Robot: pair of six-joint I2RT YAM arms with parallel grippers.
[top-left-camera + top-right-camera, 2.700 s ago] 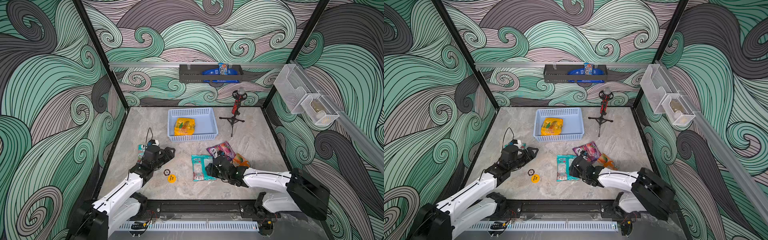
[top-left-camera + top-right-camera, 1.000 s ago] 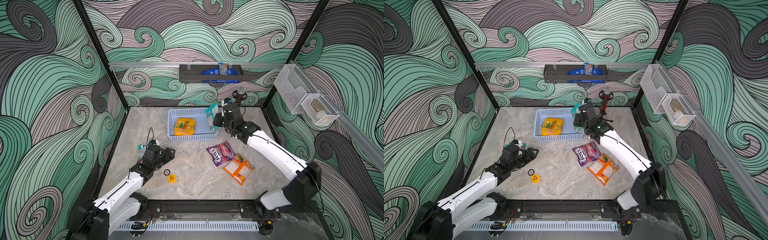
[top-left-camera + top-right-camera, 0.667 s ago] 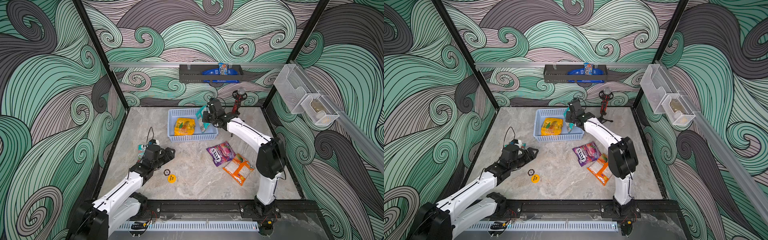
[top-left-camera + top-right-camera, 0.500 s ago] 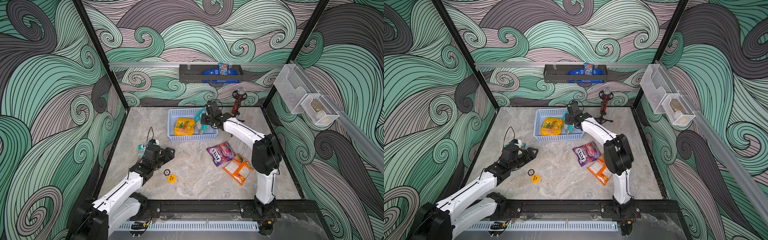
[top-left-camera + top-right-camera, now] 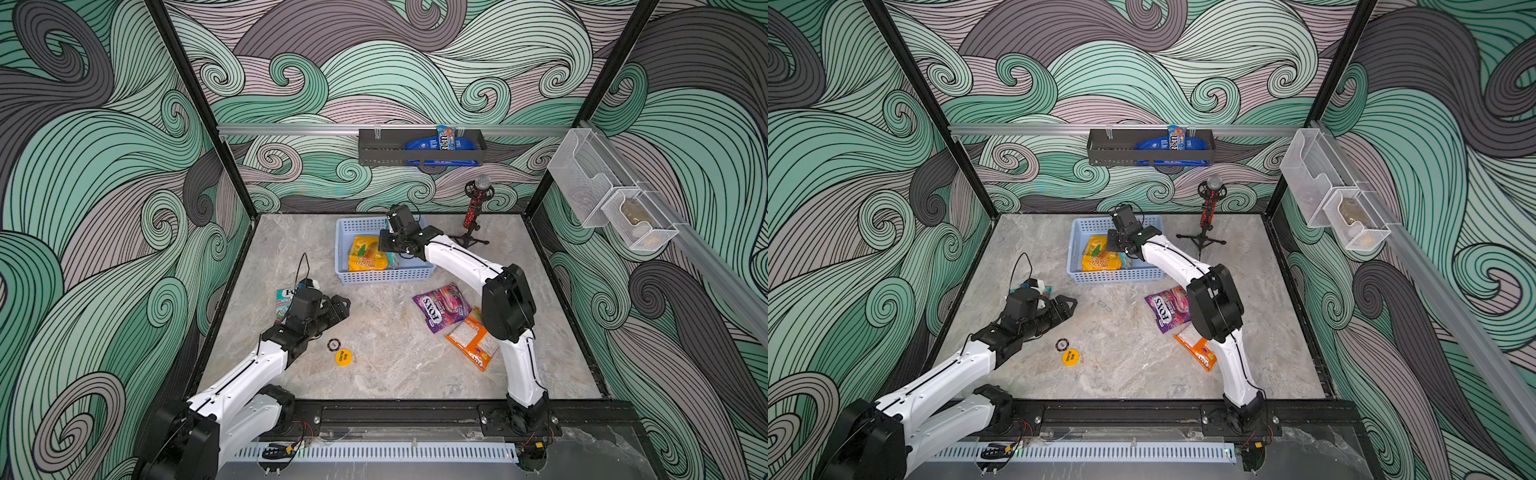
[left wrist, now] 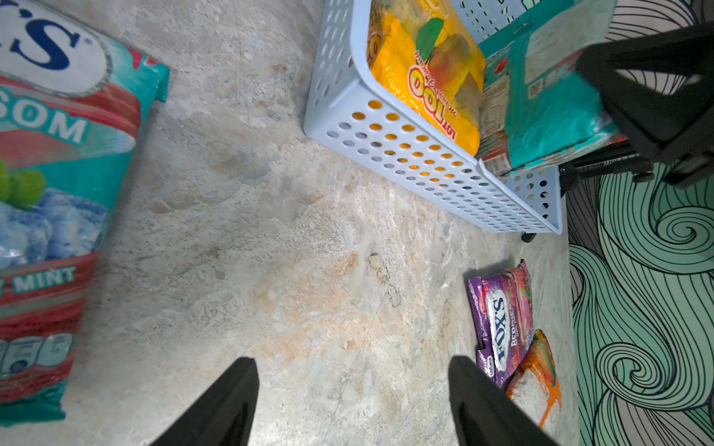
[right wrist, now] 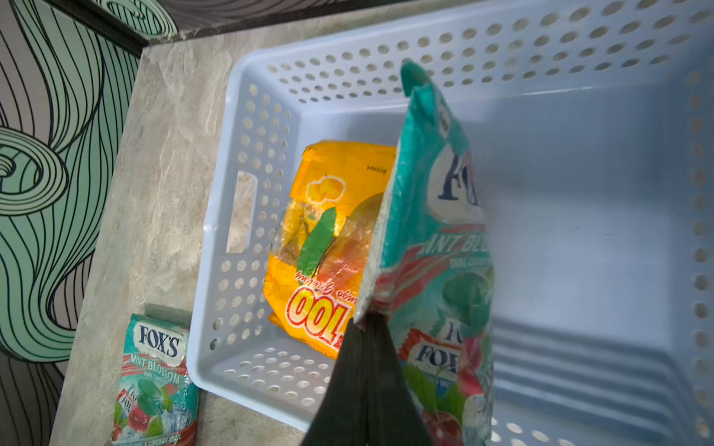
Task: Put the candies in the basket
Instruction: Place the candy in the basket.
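The light blue basket [image 5: 386, 275] [image 5: 1117, 275] stands at the back middle of the table, and the yellow candy bag [image 5: 365, 253] [image 7: 328, 247] lies inside it. My right gripper [image 5: 391, 249] [image 7: 367, 324] is shut on an edge of the teal candy bag [image 7: 436, 239], which hangs upright inside the basket beside the yellow bag. My left gripper [image 5: 340, 305] [image 6: 351, 363] is open low over bare table, with nothing between its fingers. The green-white FOX'S mint bag [image 5: 284, 297] [image 6: 46, 193] lies beside it. The purple FOX'S bag [image 5: 442, 306] [image 6: 500, 320] and the orange bag [image 5: 473, 345] lie at the right front.
A small yellow disc [image 5: 343, 356] and a small dark round chip [image 5: 333, 344] lie near my left arm. A microphone on a tripod [image 5: 473, 208] stands right of the basket. A dark grey tray [image 5: 419, 151] hangs on the back wall, and wire mesh bins [image 5: 615, 203] on the right wall.
My right arm has lifted the teal bag from the table in front of the basket and carried it to over the basket. My left gripper has barely moved.
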